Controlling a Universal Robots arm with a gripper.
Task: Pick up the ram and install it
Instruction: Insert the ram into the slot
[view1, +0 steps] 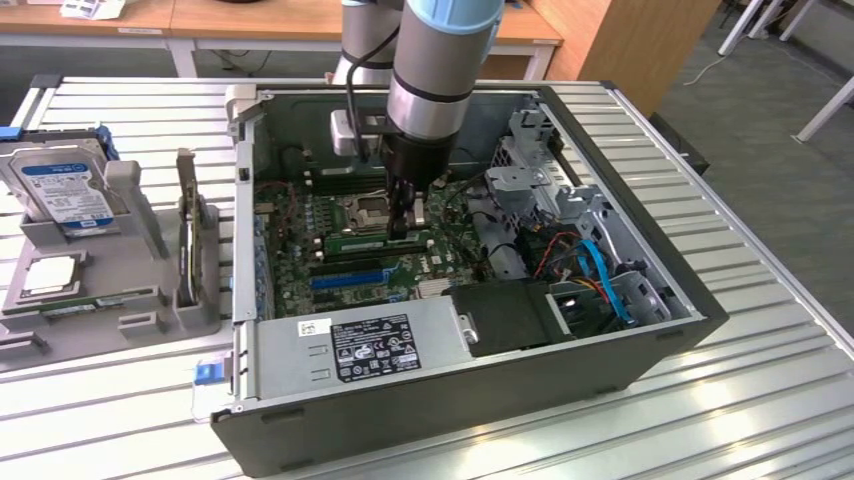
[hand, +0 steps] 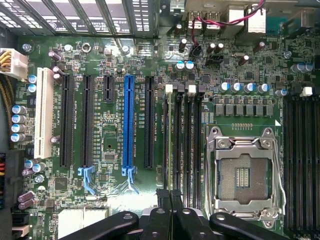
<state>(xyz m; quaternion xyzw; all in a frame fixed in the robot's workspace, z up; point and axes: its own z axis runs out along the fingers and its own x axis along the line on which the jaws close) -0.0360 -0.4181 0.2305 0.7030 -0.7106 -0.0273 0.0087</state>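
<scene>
Exterior view: tool down inside the open computer case on the desk, nearly closed, pinching the upper edge of the ram. Ram upright on edge along the memory slots, just beside the CPU socket.

Wrist view: black fingertips pressed close together over the memory slots, between the blue expansion slot and the CPU socket.
</scene>
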